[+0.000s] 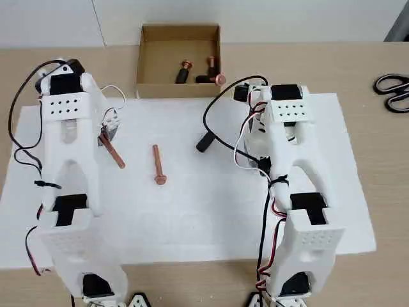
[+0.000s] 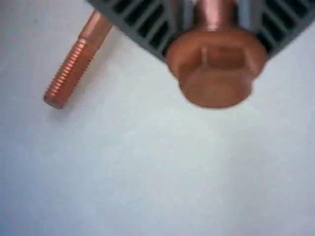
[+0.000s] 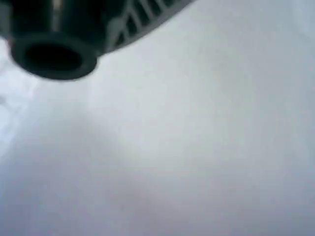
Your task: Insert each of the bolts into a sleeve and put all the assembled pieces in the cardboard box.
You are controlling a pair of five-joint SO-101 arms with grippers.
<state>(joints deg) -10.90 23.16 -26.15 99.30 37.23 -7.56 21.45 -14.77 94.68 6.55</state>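
A pale wall (image 1: 287, 19) stands behind a light wooden tabletop (image 1: 390, 160), and a big white mat (image 1: 192, 217) covers most of it. Black scissors (image 1: 393, 93) lie on the bare wood off to the right side. At the back edge of the mat sits the open cardboard box (image 1: 143, 57), with copper bolts already stuck in black sleeves (image 1: 184, 71) lying inside. The left claw (image 2: 210, 15) is closed tight on a shiny copper bolt (image 2: 214, 69) with a six-sided head, held slanting just over the mat. A second bolt (image 1: 157, 164) lies flat and loose on the mat near it, its head toward the arms' bases. The right claw (image 3: 64, 19) is pinching a short black sleeve (image 3: 54, 56), a round tube with a hole in its end, above the mat's right side, apart from both bolts.
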